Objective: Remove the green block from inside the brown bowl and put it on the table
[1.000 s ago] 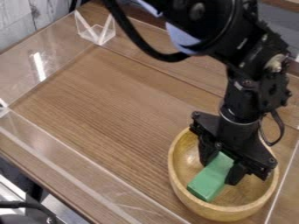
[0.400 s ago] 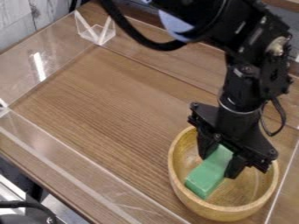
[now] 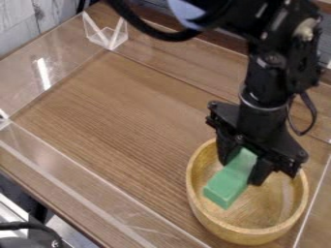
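The brown bowl (image 3: 255,234) sits at the near right of the table (image 3: 130,111). My gripper (image 3: 251,167) points straight down over the bowl, shut on the upper end of the green block (image 3: 229,186). The block hangs tilted, its lower end toward the bowl's left rim and lifted off the bowl's floor. The black arm rises from the gripper toward the top right of the view.
A clear acrylic wall (image 3: 45,68) runs along the table's left, back and front edges. Bare wood-grain surface stretches left of the bowl. A clear bracket (image 3: 106,37) stands at the back corner.
The gripper has risen a little with the green block in it. The block's lower end now hangs higher in the bowl than before.
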`<state>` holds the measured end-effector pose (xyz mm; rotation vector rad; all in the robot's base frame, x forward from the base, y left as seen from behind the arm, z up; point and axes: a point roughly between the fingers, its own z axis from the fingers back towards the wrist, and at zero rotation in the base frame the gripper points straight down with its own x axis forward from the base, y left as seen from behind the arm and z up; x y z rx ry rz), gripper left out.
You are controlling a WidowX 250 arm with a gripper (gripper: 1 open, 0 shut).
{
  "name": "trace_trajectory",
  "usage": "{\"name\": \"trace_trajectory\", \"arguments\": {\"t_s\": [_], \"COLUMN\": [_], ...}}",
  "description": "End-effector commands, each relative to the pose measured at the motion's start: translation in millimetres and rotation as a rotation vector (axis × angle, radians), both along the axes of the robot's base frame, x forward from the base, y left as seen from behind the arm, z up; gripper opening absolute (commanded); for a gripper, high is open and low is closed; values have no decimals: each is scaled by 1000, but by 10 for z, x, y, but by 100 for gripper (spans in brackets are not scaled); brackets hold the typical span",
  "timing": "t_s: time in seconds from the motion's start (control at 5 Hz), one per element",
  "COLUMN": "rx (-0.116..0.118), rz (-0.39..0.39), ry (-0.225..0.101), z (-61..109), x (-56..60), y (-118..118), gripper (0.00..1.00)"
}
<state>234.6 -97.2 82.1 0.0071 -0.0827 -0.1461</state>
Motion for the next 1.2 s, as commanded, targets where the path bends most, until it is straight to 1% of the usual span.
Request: {"name": "trace_trajectory", "arguments": {"t_s": [0.0,0.2,0.4,0.6,0.8,1.0], "rx": [-22,-16,-10,-6,-1,7], "rz": [18,47,110,157,213,236], "ry": [-76,-92,-111,-130,-141,-137], "z": [273,480,672,810,817,724], "x": [118,172,268,357,454,526], "y": [37,148,313,586,759,819], "gripper": [0,0,0,0,0,0]}}
